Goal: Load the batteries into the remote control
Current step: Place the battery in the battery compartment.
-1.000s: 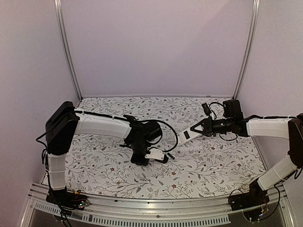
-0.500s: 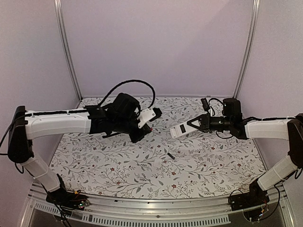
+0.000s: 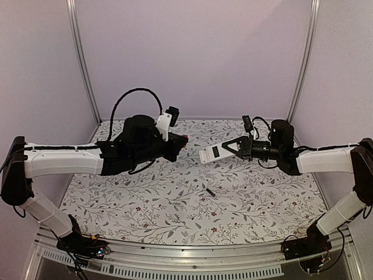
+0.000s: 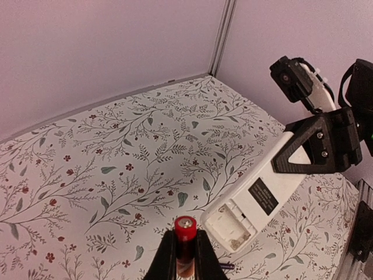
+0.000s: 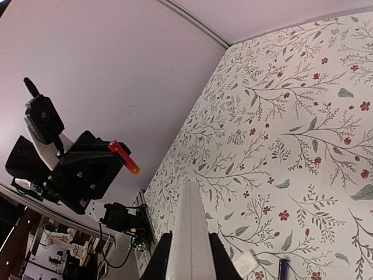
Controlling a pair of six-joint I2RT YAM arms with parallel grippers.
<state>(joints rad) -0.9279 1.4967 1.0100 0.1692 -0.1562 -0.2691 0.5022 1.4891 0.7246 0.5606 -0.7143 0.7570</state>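
My left gripper (image 3: 178, 142) is shut on a red battery (image 4: 186, 232), held up off the table with its metal end pointing towards the left wrist camera. My right gripper (image 3: 232, 149) is shut on the white remote control (image 3: 212, 153) and holds it in the air, back side up. In the left wrist view the remote's (image 4: 263, 198) open, empty battery compartment (image 4: 232, 224) is just right of the battery tip. In the right wrist view the remote (image 5: 190, 230) shows edge-on and the left gripper (image 5: 111, 153) with the battery (image 5: 123, 157) is at far left. The remote's button face is hidden.
A small dark stick-like object (image 3: 210, 192) and a small white flat piece (image 3: 195, 201) lie on the flowered table (image 3: 128, 198) below the two grippers; whether the dark one is the second battery I cannot tell. Purple walls with metal posts (image 3: 81, 58) enclose the back and sides.
My left arm rose from the table's middle and swung back and up with the battery. My right arm moved the remote left and a little higher, towards the left gripper.
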